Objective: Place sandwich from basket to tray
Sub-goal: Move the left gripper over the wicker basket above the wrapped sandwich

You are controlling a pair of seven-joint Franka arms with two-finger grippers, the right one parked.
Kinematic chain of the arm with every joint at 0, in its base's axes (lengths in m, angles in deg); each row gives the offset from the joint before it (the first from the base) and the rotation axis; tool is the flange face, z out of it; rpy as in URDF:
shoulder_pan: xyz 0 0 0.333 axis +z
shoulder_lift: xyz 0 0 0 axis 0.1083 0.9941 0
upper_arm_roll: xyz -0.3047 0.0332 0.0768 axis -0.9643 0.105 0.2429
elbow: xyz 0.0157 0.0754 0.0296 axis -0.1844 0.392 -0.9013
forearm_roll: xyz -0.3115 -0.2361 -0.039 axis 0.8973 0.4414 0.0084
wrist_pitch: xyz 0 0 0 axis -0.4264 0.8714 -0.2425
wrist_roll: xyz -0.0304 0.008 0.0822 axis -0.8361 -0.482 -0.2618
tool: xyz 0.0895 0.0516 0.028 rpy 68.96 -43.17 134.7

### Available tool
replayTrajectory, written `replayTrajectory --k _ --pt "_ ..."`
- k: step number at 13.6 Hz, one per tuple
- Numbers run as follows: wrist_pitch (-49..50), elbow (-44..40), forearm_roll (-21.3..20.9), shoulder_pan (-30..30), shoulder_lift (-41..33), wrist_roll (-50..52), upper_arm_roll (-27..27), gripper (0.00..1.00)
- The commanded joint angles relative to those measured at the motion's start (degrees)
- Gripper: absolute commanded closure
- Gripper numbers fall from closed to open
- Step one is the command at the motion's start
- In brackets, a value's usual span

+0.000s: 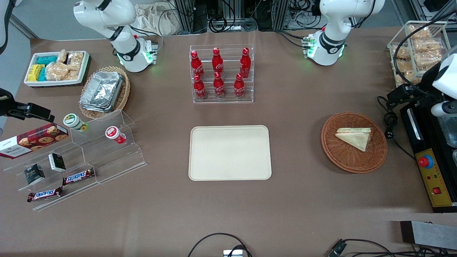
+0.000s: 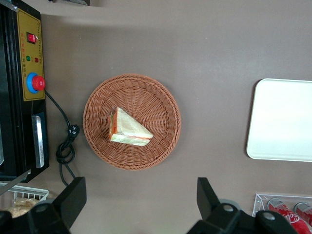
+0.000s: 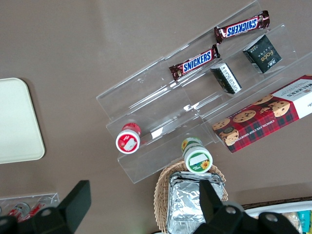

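The sandwich (image 1: 354, 137), a white-bread triangle with orange and green filling at its edge, lies in the round reddish-brown wicker basket (image 1: 342, 159) toward the working arm's end of the table. It shows in the left wrist view as well: sandwich (image 2: 127, 128), basket (image 2: 161, 97). My gripper (image 2: 140, 197) hangs high above the table, open wide, with nothing between its black fingers (image 2: 73, 195). They frame bare tabletop just off the basket's rim, farther from the front camera than the sandwich. The cream-beige tray (image 1: 230, 152) lies flat at the table's middle with nothing on it.
A black control box (image 1: 428, 167) with a red button and a coiled cable (image 1: 391, 125) sit beside the basket. A clear rack of red bottles (image 1: 222, 73) stands farther back than the tray. A wire rack of bagged pastries (image 1: 416, 50) is near the working arm.
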Motion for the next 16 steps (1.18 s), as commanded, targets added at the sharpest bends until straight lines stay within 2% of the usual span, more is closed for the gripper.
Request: replayTrajectory --k 1,6,11,14,16 --pt "1.13 -0.8 -0.81 -0.78 -0.07 0.28 0.54 0.0" --pt "1.04 -1.14 -0.64 -1.3 0.71 2.37 0.18 0.0" --pt "1.13 -0.36 -0.03 -1.39 4.05 30.38 0.01 0.0" --pt "0.43 0.96 0.67 -1.48 5.9 41.9 -0.08 0.0" --pt "-2.28 3.94 0.94 -1.13 5.73 43.86 0.1 0.0"
